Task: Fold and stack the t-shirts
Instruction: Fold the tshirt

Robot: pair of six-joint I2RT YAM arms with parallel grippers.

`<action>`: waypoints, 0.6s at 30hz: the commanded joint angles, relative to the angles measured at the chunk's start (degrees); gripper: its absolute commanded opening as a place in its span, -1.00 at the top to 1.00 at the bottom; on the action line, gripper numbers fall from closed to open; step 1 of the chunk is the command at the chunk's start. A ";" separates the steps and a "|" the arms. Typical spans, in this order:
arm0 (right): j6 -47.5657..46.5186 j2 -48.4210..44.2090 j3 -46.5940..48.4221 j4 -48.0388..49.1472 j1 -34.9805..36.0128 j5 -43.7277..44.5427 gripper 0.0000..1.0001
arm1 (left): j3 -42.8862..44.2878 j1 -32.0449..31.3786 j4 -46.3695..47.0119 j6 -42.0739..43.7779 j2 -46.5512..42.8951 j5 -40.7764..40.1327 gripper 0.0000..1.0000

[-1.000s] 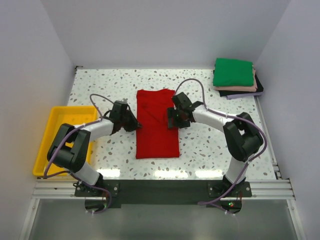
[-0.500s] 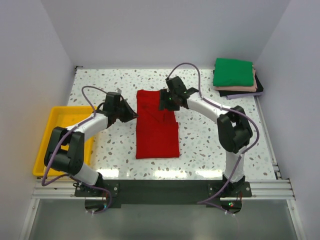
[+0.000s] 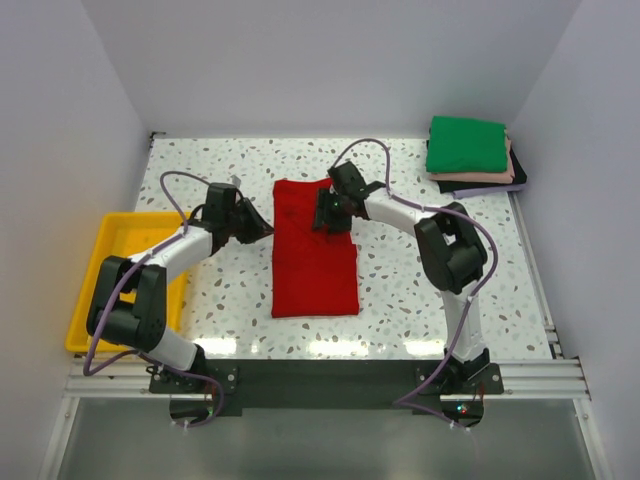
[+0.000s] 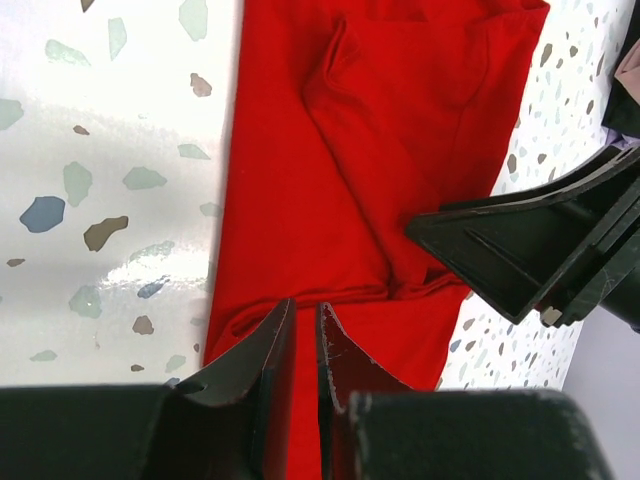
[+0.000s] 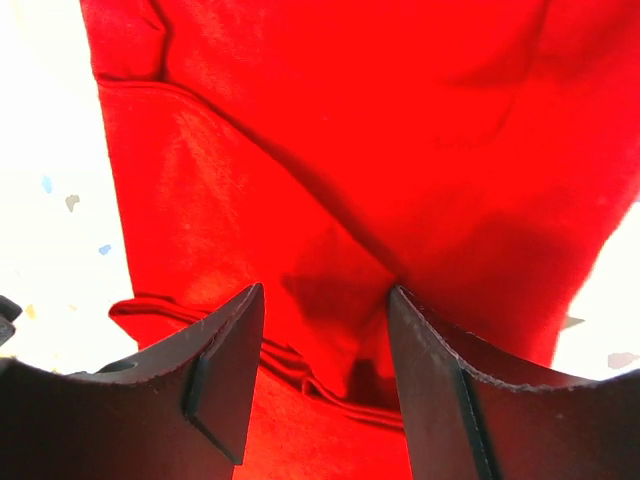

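Top external: we see the red t-shirt [image 3: 315, 270] flat at mid-table, left gripper [image 3: 262, 228] at its left edge, right gripper [image 3: 322, 215] over its far part; finger gaps unresolved | Left wrist: fingers nearly together at the shirt edge; we cannot tell whether cloth is pinched | Right wrist: fingers spread wide above the shirt, holding nothing.

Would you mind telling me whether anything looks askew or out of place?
Only small things: the red t-shirt is bunched into creases in its far half, and the dark t-shirt and lavender t-shirt jut from under the green t-shirt.
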 commanded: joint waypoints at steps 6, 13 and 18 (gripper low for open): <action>2.30 -1.96 -1.21 6.17 -0.12 -5.54 -0.06 | 0.22 0.56 1.06 1.24 -1.04 1.40 0.65; 3.44 -3.37 -4.37 12.41 0.14 -10.64 -0.01 | -0.04 0.56 1.32 1.41 -0.78 1.40 0.66; 3.35 -3.28 -4.90 13.73 0.58 -13.98 0.00 | -0.13 0.56 1.67 1.15 -0.60 1.67 0.66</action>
